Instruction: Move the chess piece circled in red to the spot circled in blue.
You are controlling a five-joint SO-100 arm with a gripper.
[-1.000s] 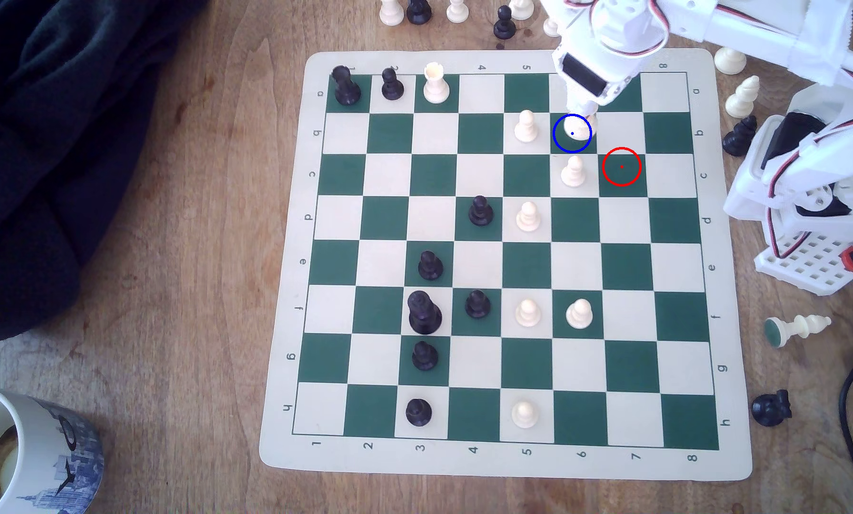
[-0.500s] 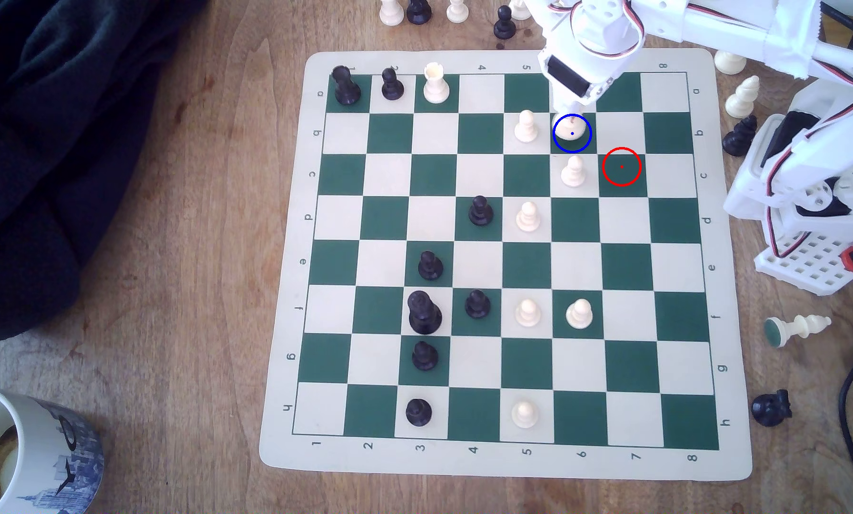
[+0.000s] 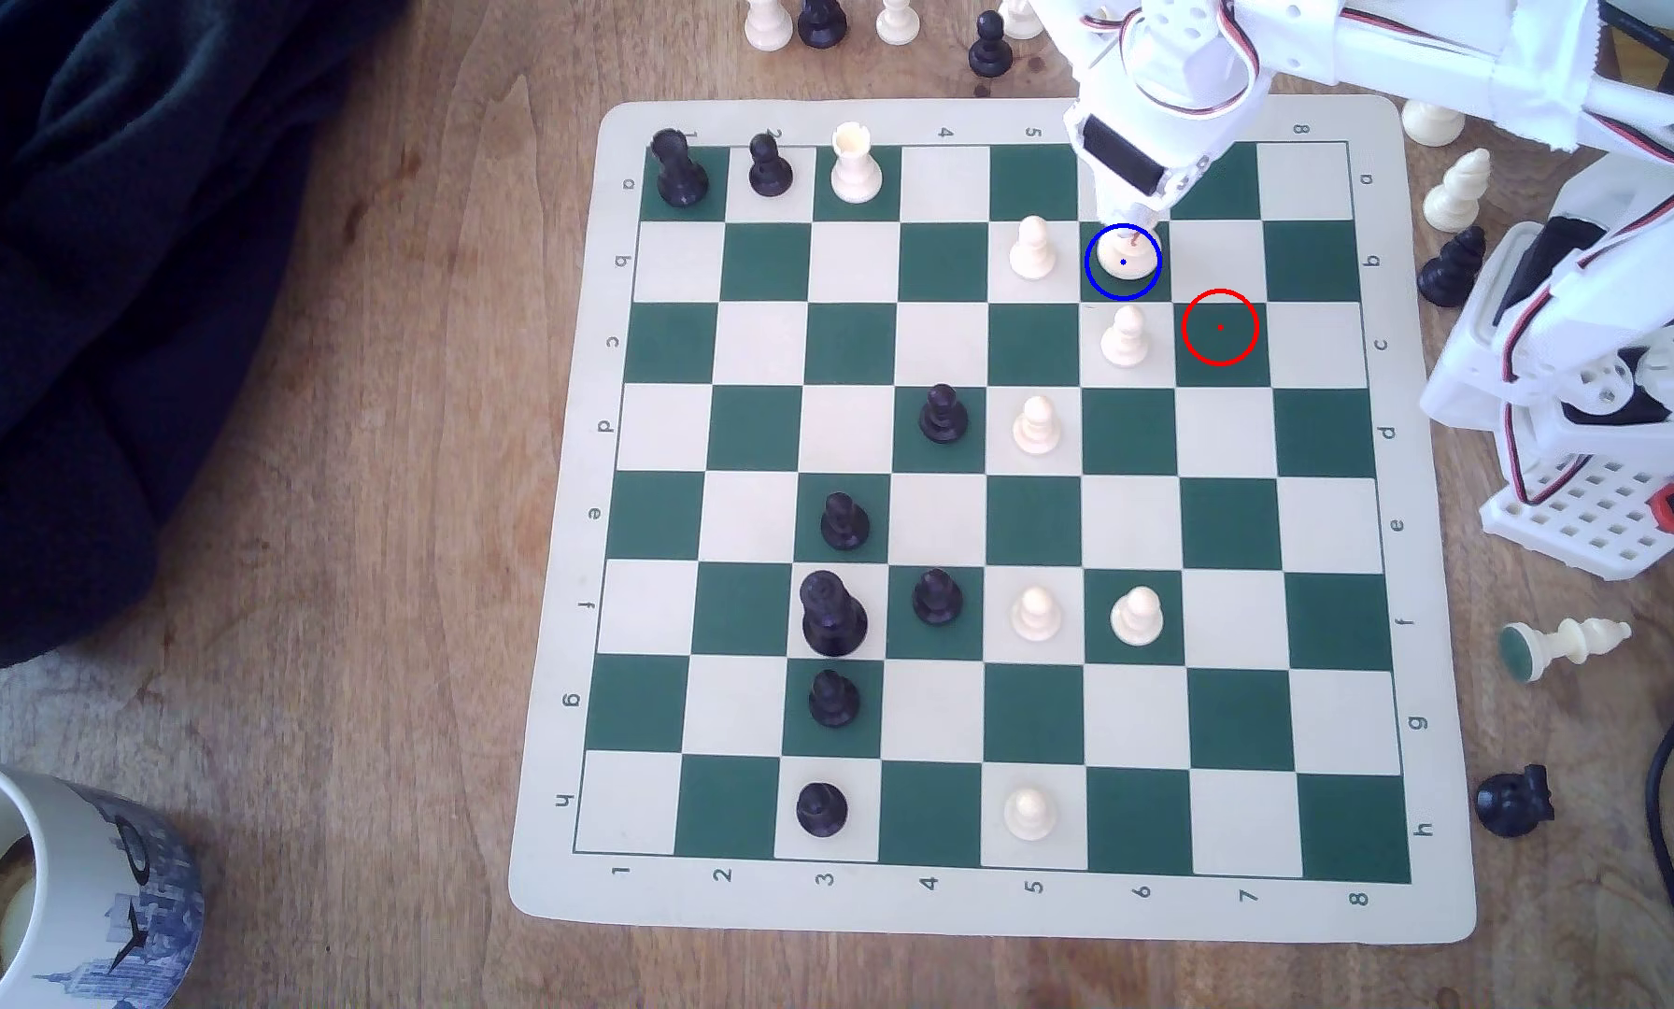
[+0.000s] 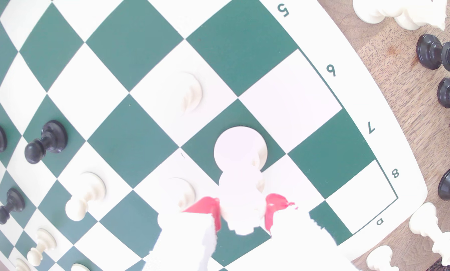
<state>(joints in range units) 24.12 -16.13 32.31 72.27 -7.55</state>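
A wooden tabletop [image 3: 328,582] is carrying a green-and-cream chessboard mat [image 3: 561,543], lying flat with its borders lettered and numbered. A dark cloth [image 3: 86,243] is bunching at the 10 o'clock corner of the exterior view. At 7 o'clock a mug [image 3: 47,893] with a blue printed design is standing upright, its interior showing a dark brownish ring low down; the contents are unclear. Spare cream and black pieces are sitting off the mat along the 12 o'clock edge and at 3 o'clock, where 1 cream piece [image 3: 1566,645] is lying on its side.

The white arm is reaching in from 1 o'clock. The chess piece [image 3: 1126,254] [image 4: 241,166] is standing upright on the spot [image 3: 1097,287] [image 4: 203,153], its round base sitting inside the blue ring on the dark green square in row b, column 6. The jaws of the gripper [image 3: 1136,215] [image 4: 243,211] are bracketing the piece's upper part, red pads [image 4: 205,208] lying close on both sides; whether they are pressing it or standing slightly clear cannot be told. A cream pawn [image 3: 1032,250] is standing at the piece's 9 o'clock, another pawn [image 3: 1124,338] at its 6 o'clock. The red-ringed square [image 3: 1219,328] is lying at 4 o'clock of the spot.
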